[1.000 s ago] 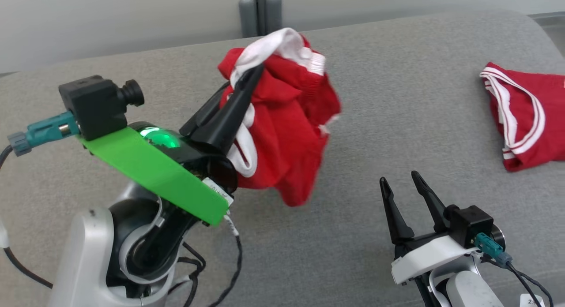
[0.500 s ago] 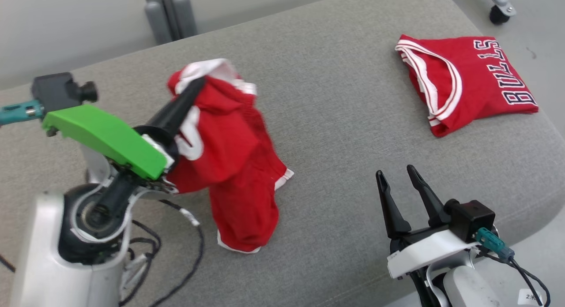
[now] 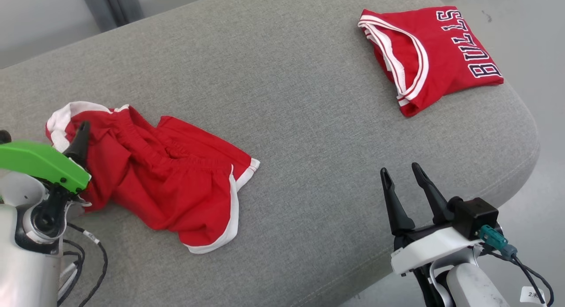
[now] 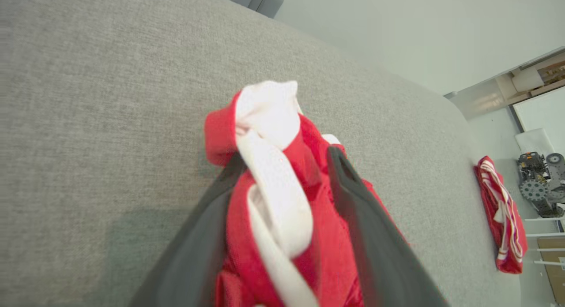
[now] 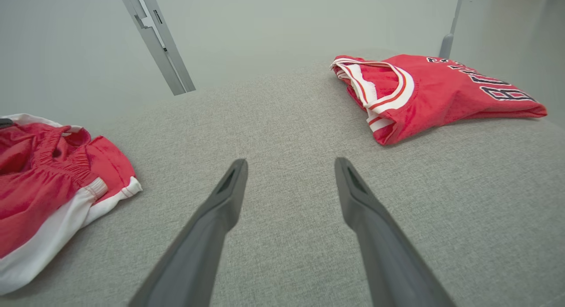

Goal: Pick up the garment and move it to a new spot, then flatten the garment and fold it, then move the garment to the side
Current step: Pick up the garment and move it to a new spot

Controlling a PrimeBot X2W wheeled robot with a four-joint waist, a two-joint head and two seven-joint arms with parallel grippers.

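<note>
You have the red shorts (image 3: 176, 183) lying crumpled on the grey fabric-covered bench (image 3: 300, 121), on its left side and nearer the near edge than the far one. One leg opening with its white trim spreads toward the middle of the bench. The other white-trimmed leg end is bunched up at the left.

Your left tool (image 4: 287, 155) is at that bunched end. In the left wrist view its two dark fingers (image 4: 207, 236) stand wide apart with the red and white cloth heaped loosely between them, so the tool is open, not clamped. In the head view one finger (image 3: 80, 141) pokes up out of the cloth, pointing toward the far edge. The green bracket (image 3: 39, 163) behind it lies low and tilted, and the pale left wrist (image 3: 22, 254) rises beneath it from the lower left.

Your right tool (image 3: 399, 170) is over the bench's near right corner, well apart from the shorts. Its fingers (image 3: 393, 205) are spread with nothing between them. They point up and a little left toward the far edge, with the black wrist camera (image 3: 474, 216) just behind them on the white mount. The right wrist view looks along that tool (image 5: 290, 163) over bare grey fabric.

A folded red Bulls jersey (image 3: 441, 51) lies flat at the far right corner, its lettering along the right edge and its white-striped neckline facing the middle of the bench. It is well apart from both tools.
</note>
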